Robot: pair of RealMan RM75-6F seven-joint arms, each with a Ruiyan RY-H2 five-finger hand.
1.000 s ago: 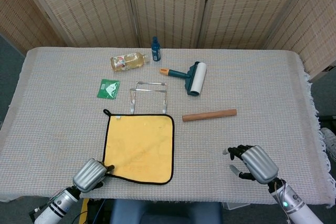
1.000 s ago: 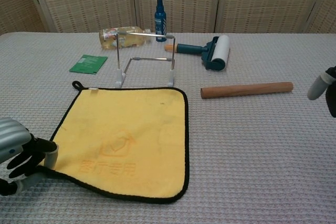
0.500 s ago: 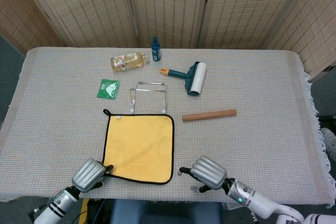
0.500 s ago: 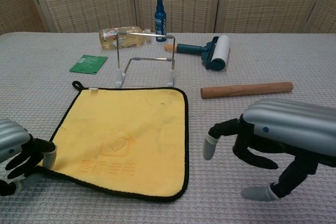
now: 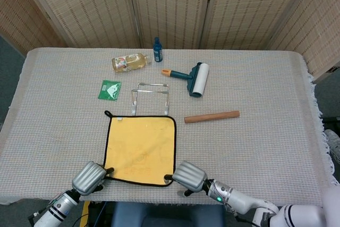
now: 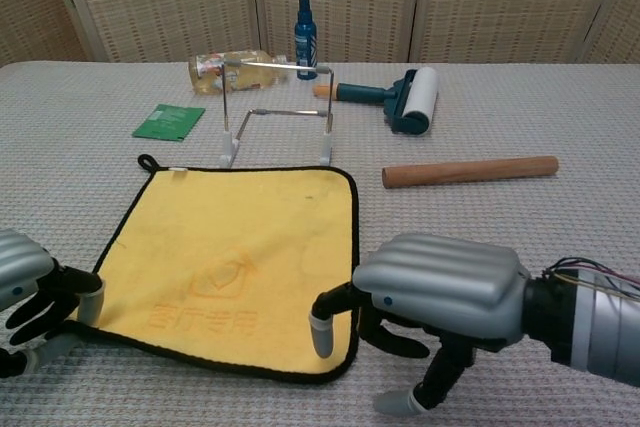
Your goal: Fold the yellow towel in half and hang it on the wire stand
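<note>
**Both hands at the towel's near corners, stand straight beyond the far edge**

The yellow towel lies flat and unfolded on the counter, roughly square, with its edges running parallel to the counter's front. Its far edge sits just in front of the feet of the wire stand, touching or nearly so; the chest view does not settle which. The fold therefore has to run away from the robot, near edge carried towards far edge, and the stand waits directly along that same line.

The left hand is at the near left corner, its dark fingers curled at the black hem. Whether they already pinch the cloth cannot be told from either view. The right hand is at the near right corner, fingers apart and holding nothing, one fingertip pointing down onto or just above the hem.

Each hand is closest to its own corner, so neither needs to cross over. To my eye the right hand still has to close on its corner before any lift can begin.

A wooden stick lies just to the right of the towel, and a lint roller sits beyond it.
</note>
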